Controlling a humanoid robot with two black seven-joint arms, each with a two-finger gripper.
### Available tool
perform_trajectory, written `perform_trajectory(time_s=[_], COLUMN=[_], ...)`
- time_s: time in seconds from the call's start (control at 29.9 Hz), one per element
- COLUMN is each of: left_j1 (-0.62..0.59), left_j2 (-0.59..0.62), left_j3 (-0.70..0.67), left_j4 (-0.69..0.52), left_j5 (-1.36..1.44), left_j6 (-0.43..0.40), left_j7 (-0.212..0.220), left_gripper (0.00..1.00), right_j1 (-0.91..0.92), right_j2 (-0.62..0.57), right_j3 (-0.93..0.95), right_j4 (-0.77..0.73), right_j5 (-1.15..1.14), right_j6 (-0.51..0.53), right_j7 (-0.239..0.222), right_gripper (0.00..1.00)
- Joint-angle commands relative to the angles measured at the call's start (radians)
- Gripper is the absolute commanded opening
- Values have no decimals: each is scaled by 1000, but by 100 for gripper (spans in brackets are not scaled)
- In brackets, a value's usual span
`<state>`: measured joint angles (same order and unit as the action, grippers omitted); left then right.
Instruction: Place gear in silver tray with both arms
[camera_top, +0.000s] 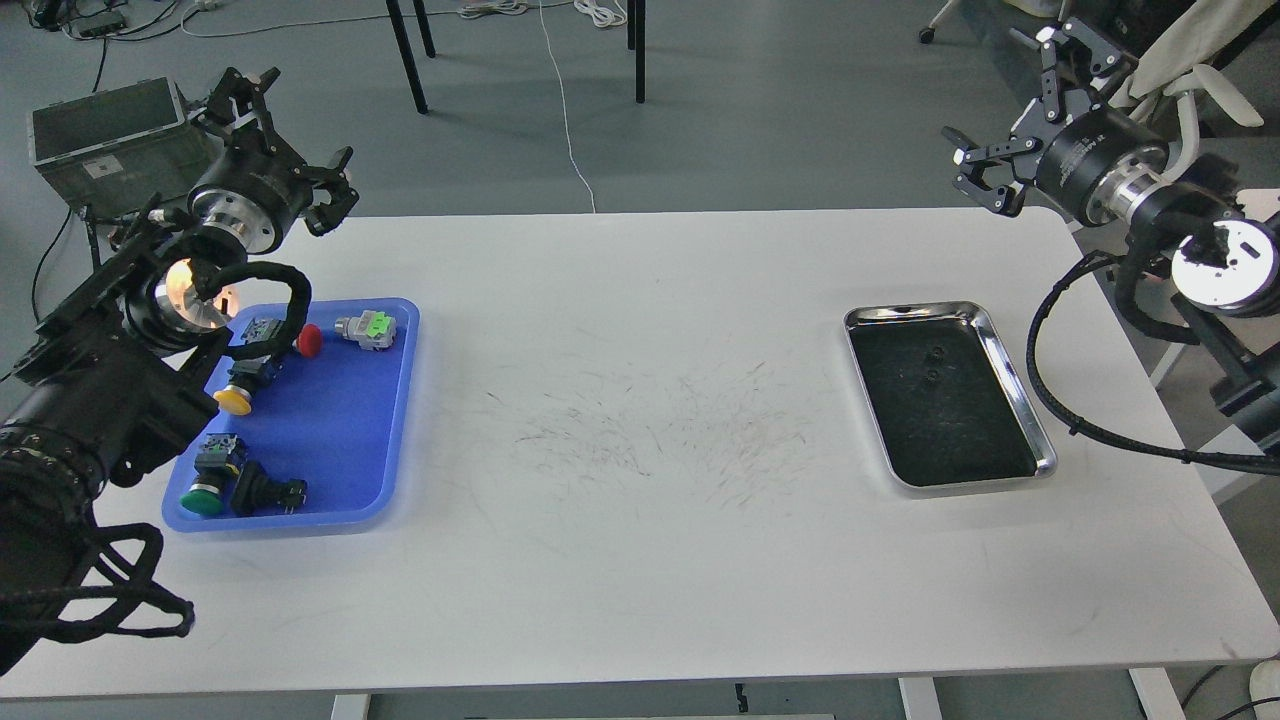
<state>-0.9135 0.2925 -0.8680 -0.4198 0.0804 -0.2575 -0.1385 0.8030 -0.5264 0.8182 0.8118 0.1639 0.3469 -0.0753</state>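
The silver tray (1021, 402) lies on the right of the white table; its dark bottom holds only two small dark specks. My right gripper (1015, 108) is open and empty, raised beyond the table's far right corner, well behind the tray. My left gripper (289, 140) is open and empty, raised above the table's far left corner, behind the blue tray (345, 440). The blue tray holds several small parts: a red button (308, 340), a grey and green part (366, 329), a yellow button (233, 399), a green button (203, 498) and a black part (269, 493).
My left arm partly covers the blue tray's left side. A grey-green crate (98, 145) stands on the floor at the far left. A chair with draped cloth (1160, 95) stands behind my right arm. Scuff marks cover the table's middle (650, 430).
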Motion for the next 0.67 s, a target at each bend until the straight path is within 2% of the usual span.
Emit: perform_trajectory(time_s=[0.0,0.13,0.3,0.4,0.63], left_j1=[4,12,58,58,58], left_j2=[-1,-27,-47,-53,-72], left_j3=[-3,-3,7,10,12], left_j4=[3,3,-10,-10,-8], left_j5=[-42,-74,-74,-74,-74], left_j6=[14,12,1,-6,0], left_j7=[0,-3,-49,-75,-82], left_gripper=[98,98,98,98,98], right_j1=[-100,-122,-134,-142,-163], right_j2=[5,58,78,81,81], right_j3=[51,99,119,125,130], right_j4=[1,-11,-16,-14,-14], right_j5=[55,62,60,62,62], right_j6=[96,97,81,80,80], right_j7=[0,17,54,55,55], right_gripper=[99,99,99,99,99])
